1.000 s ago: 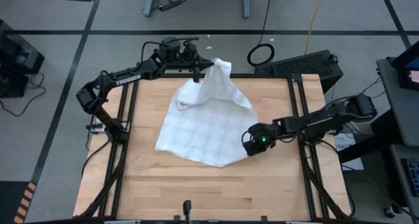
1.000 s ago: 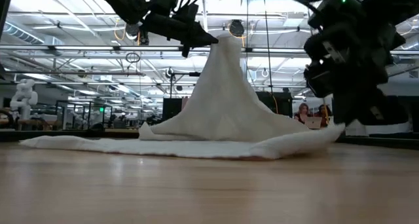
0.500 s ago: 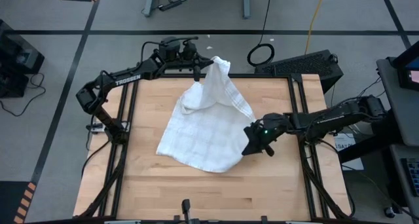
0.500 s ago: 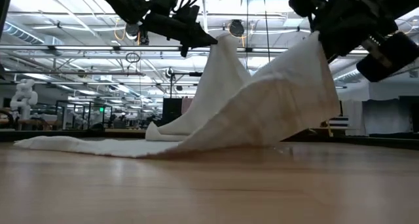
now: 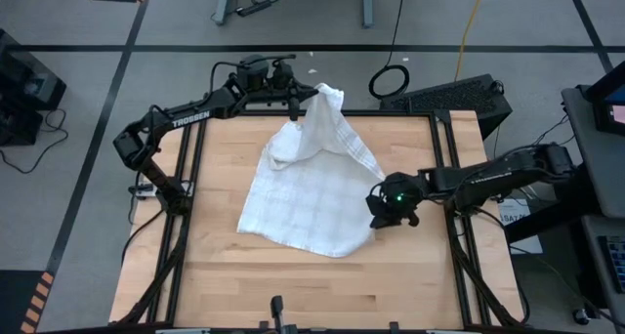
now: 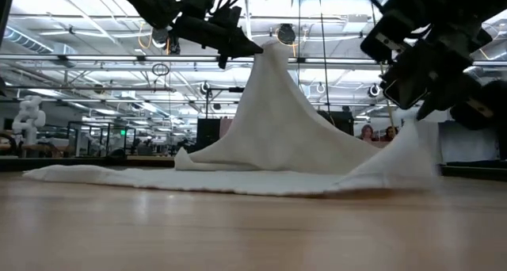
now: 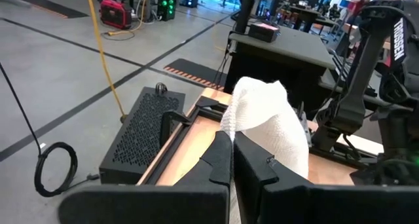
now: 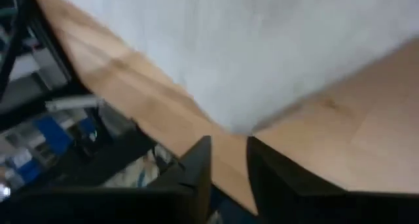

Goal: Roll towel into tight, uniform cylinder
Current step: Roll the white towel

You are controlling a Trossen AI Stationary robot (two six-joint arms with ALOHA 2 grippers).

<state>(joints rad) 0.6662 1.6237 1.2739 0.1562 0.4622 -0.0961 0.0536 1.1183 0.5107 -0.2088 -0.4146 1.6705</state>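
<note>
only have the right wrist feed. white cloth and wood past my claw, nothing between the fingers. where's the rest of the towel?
Observer: The left claw is shut on one corner of the towel, holding it up over the table's far edge.
Operator: rest of it flat?
Observer: Mostly. In the low view it slopes like a tent from that raised corner down to the table, and the rest lies spread on the wood.
Operator: where's my claw vs the cloth?
Observer: The right claw hangs open at the towel's right edge. The cloth just below it is lifted off the wood.
</note>
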